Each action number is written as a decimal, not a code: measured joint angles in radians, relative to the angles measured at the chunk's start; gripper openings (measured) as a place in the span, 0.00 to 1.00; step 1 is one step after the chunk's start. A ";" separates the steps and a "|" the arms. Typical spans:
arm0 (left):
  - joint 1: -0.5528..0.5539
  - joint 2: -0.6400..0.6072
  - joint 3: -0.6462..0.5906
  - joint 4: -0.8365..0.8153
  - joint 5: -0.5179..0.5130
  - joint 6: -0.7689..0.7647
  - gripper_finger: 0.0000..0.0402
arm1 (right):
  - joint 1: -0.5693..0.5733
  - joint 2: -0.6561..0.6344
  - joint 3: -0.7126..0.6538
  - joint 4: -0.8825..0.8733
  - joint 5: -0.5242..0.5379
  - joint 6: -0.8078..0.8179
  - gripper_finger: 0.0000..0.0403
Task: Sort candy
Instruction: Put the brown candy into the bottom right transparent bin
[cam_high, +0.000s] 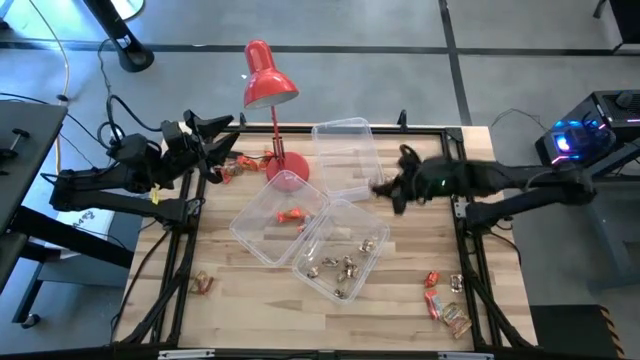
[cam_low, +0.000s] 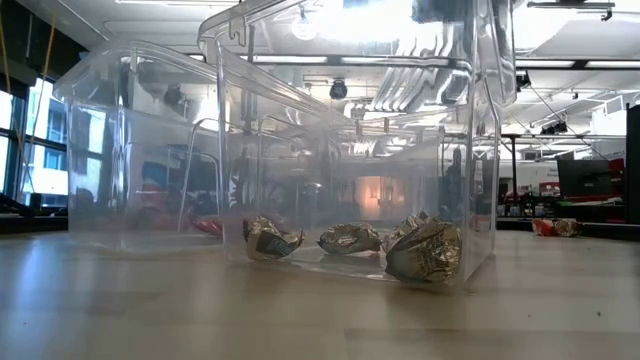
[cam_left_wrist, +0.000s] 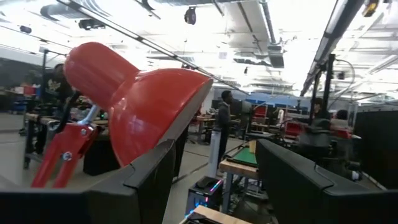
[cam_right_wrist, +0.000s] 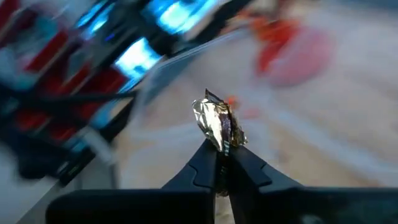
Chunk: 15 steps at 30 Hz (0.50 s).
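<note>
From above, my right gripper (cam_high: 385, 190) hangs between the far clear tub (cam_high: 345, 150) and the near tub of gold sweets (cam_high: 345, 265). My left gripper (cam_high: 222, 135) waits spread at the table's left edge, beside the red desk lamp (cam_high: 270, 85). A red-orange sweet (cam_high: 292, 215) lies in the middle tub (cam_high: 275, 220), more loose candy (cam_high: 445, 300) sits near the right corner, and a few pieces (cam_high: 235, 165) lie by the lamp's base.

At table height, crumpled gold-wrapped sweets (cam_low: 420, 250) rest on the floor of the nearest tub (cam_low: 480, 150); neither gripper shows.

My left wrist sees the lamp shade (cam_left_wrist: 137, 106) and the room beyond.

My right wrist shows my fingers (cam_right_wrist: 205, 165) pressed together, pinching a gold-silver sweet (cam_right_wrist: 217, 124) by a corner of its wrapper. That thin hold worries me: the foil could slip or tear mid-swing, dropping the sweet short of the gold tub or into the wrong one.
</note>
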 joint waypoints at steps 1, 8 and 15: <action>0.000 0.000 0.000 0.000 -0.002 0.000 0.54 | 0.039 0.025 0.000 0.037 -0.002 0.002 0.04; 0.000 0.000 0.000 0.001 -0.005 0.000 0.54 | 0.158 0.224 0.003 0.120 -0.088 0.061 0.14; 0.000 0.000 0.000 0.000 -0.005 -0.002 0.54 | 0.152 0.333 0.136 0.019 -0.157 -0.114 0.40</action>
